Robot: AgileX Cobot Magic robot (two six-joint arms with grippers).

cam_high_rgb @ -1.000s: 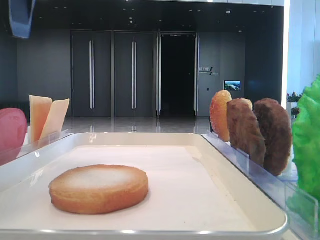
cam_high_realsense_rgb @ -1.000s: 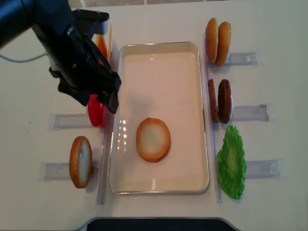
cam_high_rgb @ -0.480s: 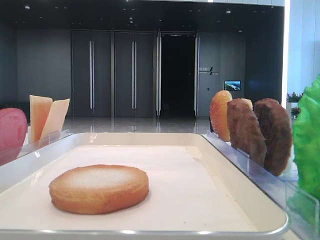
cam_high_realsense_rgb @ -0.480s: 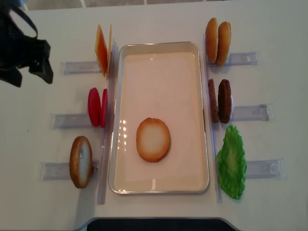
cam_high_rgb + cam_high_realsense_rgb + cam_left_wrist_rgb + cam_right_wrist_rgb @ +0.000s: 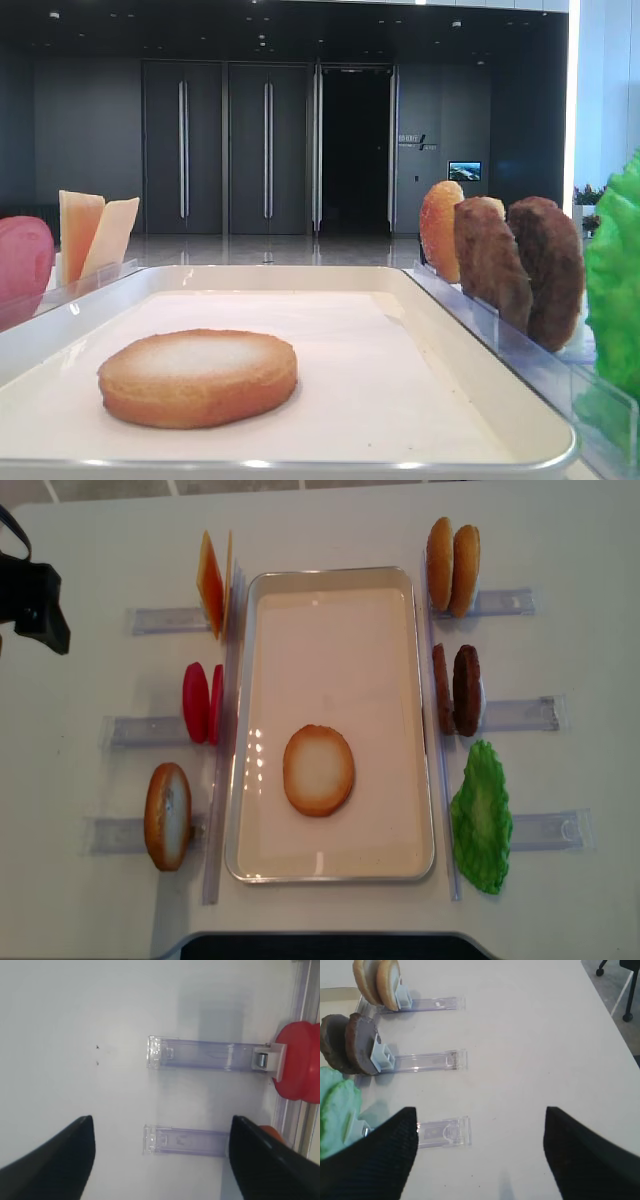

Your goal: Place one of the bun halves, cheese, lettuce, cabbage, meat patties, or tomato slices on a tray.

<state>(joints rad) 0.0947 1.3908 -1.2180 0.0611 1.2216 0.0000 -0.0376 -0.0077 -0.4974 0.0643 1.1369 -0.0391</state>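
Note:
A white tray (image 5: 330, 575) lies mid-table with one bun half (image 5: 318, 770) flat on it, also seen low and close (image 5: 197, 377). Left of the tray stand cheese (image 5: 213, 583), tomato slices (image 5: 201, 702) and another bun half (image 5: 167, 816). To its right are two bun halves (image 5: 452, 566), meat patties (image 5: 457, 690) and lettuce (image 5: 481, 817). Cabbage is out of view. My left gripper (image 5: 160, 1135) is open over bare table beside the tomato (image 5: 300, 1070). The right gripper (image 5: 480, 1120) is open over bare table right of the lettuce (image 5: 337, 1110).
Clear plastic holders (image 5: 150, 730) run outward from each food item; the one under my right gripper (image 5: 442, 1132) is bare at its outer end. The left arm (image 5: 35, 605) shows at the overhead view's left edge. The table's right edge (image 5: 615, 1025) is close.
My left arm has pulled away from above the tomato slices and the tray's left rim, out to the far left. The bun half on the tray has not moved.

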